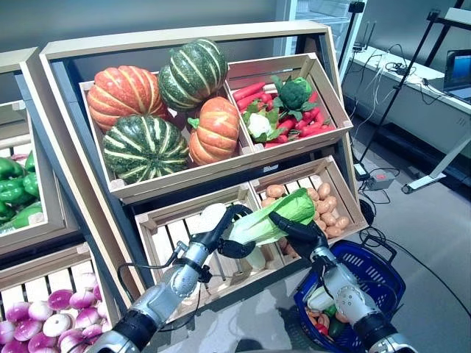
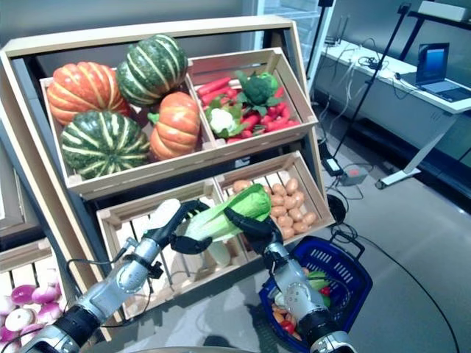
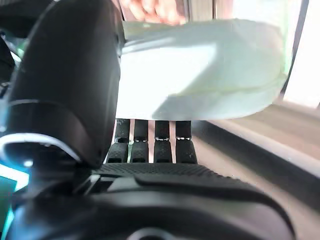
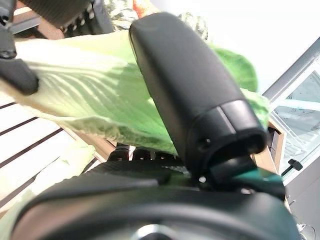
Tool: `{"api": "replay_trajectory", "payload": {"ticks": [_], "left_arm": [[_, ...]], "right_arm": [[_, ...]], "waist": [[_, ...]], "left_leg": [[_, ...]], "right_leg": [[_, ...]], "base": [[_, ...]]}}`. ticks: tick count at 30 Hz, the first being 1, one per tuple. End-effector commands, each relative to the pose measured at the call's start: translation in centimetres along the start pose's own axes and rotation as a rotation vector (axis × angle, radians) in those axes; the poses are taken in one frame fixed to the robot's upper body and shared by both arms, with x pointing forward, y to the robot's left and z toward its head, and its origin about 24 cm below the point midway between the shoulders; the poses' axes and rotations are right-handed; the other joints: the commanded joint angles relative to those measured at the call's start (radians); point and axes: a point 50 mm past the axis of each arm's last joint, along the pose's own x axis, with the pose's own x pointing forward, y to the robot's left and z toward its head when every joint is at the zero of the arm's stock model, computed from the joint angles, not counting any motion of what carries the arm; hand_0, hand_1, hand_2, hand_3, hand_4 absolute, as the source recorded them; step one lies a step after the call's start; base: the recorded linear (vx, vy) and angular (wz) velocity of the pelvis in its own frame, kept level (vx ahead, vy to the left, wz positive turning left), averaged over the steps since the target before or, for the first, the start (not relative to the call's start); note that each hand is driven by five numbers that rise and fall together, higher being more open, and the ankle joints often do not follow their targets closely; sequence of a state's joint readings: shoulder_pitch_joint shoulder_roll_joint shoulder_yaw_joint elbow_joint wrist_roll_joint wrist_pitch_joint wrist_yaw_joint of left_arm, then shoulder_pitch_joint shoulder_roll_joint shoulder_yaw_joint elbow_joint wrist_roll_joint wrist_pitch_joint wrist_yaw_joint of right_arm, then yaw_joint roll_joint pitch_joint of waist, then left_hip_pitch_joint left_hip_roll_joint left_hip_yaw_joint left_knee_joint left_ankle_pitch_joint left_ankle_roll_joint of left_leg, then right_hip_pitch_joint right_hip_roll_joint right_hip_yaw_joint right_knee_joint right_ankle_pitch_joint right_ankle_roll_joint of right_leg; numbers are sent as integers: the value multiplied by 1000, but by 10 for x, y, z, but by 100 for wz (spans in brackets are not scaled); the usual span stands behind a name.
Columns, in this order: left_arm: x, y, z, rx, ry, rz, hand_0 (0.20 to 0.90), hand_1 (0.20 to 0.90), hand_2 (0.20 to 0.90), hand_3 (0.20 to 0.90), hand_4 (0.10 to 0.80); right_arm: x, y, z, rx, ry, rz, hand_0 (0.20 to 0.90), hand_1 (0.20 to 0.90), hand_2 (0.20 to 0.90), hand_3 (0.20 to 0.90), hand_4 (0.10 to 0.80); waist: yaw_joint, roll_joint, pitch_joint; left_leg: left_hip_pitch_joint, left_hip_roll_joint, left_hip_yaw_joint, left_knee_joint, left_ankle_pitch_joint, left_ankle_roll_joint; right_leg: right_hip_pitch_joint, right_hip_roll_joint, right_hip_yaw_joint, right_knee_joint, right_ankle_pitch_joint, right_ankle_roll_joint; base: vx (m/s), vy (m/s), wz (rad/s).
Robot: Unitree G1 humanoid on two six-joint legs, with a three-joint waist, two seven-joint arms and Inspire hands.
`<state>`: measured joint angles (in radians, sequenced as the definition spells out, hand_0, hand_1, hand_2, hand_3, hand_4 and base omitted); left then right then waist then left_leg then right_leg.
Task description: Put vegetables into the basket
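Head view: cabbage (image 1: 271, 215) held by left hand above lower crates, basket (image 1: 383, 273) at 4 o'clock. L wrist: left hand (image 3: 95, 100) clamps pale stem. R wrist: right hand (image 4: 190, 105) open around leaves. Prob light, soft; grip firm stem.

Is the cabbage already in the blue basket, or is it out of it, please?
Out. The cabbage is held in the air by the left hand, right hand open around it, above the lower crates.

A grey floor (image 1: 434, 228) spreads at my three o'clock. A white desk (image 1: 412, 95) with a laptop (image 1: 458, 73) stands at two o'clock on pale legs. A grey wall (image 1: 110, 18) rises at twelve o'clock.
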<state>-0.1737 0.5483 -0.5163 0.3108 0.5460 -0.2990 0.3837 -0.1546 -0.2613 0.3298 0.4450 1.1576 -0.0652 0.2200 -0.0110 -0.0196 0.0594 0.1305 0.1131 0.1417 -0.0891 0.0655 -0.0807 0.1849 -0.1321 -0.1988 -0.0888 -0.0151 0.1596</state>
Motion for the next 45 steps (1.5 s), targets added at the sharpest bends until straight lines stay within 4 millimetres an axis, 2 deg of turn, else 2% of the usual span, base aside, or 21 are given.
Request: {"api": "replay_trajectory", "payload": {"ticks": [1,5,12,13,14,15,21,30,31,32,33,38,44,45], "left_arm": [[46,45,59,161,-449,207,300,300,300,300,400],[48,34,65,147,-488,159,300,300,300,300,400],[49,16,74,35,-485,96,300,300,300,300,400],[49,14,74,4,-472,83,300,300,300,300,400],[49,12,75,-21,-459,69,300,300,300,300,400],[49,11,74,-27,-455,66,300,300,300,300,400],[50,1,71,-159,-367,36,300,300,300,300,400],[48,2,61,-261,-276,71,300,300,300,300,400],[48,3,60,-264,-267,76,394,394,394,394,463],[48,3,58,-268,-256,74,596,596,596,596,598],[48,4,57,-278,-247,75,900,900,900,900,800],[46,6,49,-325,-186,93,900,900,900,900,800],[40,8,30,-391,-67,124,900,900,900,900,800],[35,9,21,-398,-22,140,900,900,900,900,800]], "right_arm": [[33,59,36,48,-157,228,900,900,900,900,800],[37,65,38,94,-174,253,900,900,900,900,800],[44,83,45,281,-261,345,900,900,900,900,800],[44,85,47,306,-285,359,829,829,829,829,753],[44,87,48,326,-307,367,356,356,356,356,438],[45,88,49,331,-312,372,300,300,300,300,400],[48,96,60,393,-400,381,300,300,300,300,400],[45,88,69,347,-454,332,300,300,300,300,400],[44,87,70,333,-462,324,300,300,300,300,400],[44,85,72,323,-470,314,300,300,300,300,400],[44,84,72,321,-474,309,300,300,300,300,400],[39,75,78,254,-505,251,300,300,300,300,400],[28,53,80,183,-538,159,300,300,300,300,400],[23,44,81,167,-548,123,300,300,300,300,400]], "waist": [[3,-6,-29],[-3,-6,-33],[-5,-5,-38],[-4,-5,-38],[-3,-4,-38],[-2,-4,-38],[1,-2,-35],[6,-4,-36],[7,-4,-36],[7,-4,-36],[7,-4,-36],[3,-4,-31],[2,-3,-28],[0,-3,-27]], "left_leg": [[34,-38,19,2,-104,32],[36,-38,21,2,-106,33],[39,-40,24,2,-107,35],[39,-40,24,2,-107,35],[39,-41,23,2,-107,35],[39,-41,23,2,-108,35],[39,-42,19,2,-109,37],[38,-42,17,2,-110,36],[37,-42,16,2,-110,36],[37,-41,16,2,-111,37],[36,-41,16,2,-111,36],[36,-39,19,2,-108,35],[37,-36,21,2,-108,35],[39,-35,21,2,-107,35]], "right_leg": [[-35,12,14,1,37,-45],[-36,13,18,1,37,-44],[-33,14,25,1,35,-44],[-34,14,26,1,36,-44],[-34,14,26,1,36,-44],[-34,14,26,1,36,-44],[-34,15,31,1,36,-45],[-36,14,31,1,36,-46],[-37,15,31,1,37,-46],[-38,15,32,1,36,-46],[-38,16,33,1,37,-47],[-41,16,36,1,39,-47],[-41,17,39,1,40,-48],[-41,18,40,1,41,-48]], "base": [[0,0,0],[0,0,0],[0,0,0],[0,0,0],[0,0,0],[0,0,0],[0,0,0],[0,0,0],[0,0,0],[0,0,0],[0,0,0],[0,0,0],[2,-4,-1],[7,-16,-4]]}}
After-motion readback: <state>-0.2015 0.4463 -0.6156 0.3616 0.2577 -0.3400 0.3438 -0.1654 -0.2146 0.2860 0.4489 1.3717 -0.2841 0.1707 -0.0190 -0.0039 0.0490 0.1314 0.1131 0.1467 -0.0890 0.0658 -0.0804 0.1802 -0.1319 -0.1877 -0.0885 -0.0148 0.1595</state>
